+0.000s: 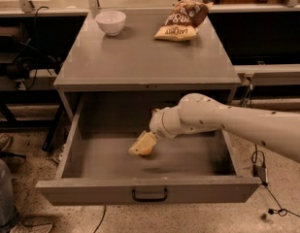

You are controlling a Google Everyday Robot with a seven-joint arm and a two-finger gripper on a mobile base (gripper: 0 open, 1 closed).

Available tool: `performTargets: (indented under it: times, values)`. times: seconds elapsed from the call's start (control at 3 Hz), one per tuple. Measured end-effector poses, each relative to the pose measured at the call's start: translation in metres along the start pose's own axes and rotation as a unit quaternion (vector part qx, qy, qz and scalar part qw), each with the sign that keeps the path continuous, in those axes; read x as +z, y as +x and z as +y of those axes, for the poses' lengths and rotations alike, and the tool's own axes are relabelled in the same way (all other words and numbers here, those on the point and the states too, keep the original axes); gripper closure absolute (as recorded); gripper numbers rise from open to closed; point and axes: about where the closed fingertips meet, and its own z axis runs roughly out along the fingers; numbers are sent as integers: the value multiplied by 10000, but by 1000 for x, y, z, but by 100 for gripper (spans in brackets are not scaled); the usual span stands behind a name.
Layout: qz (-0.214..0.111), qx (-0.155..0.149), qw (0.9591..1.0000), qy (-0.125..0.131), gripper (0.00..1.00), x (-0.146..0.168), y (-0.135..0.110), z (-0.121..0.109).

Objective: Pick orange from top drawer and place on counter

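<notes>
1. Orange (pixel 147 151): centre floor of the open top drawer (pixel 81 191).
2. Gripper (pixel 141 144): on the orange from 11 o'clock; grip state cannot be told.
3. Step, as judged: grasping. Next: secure hold, lift to counter (pixel 140 57) at 12 o'clock.

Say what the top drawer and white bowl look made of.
Top drawer: seemingly grey painted metal, thin flat walls, dull sheen. White bowl: probably glazed ceramic or plastic, smooth and glossy. The pincer is at the orange in the drawer.
</notes>
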Motion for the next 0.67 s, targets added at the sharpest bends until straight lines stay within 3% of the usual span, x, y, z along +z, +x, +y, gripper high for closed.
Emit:
performTargets:
  times: [0.67]
  values:
    - [181,229,9996,40,0,19,28,17]
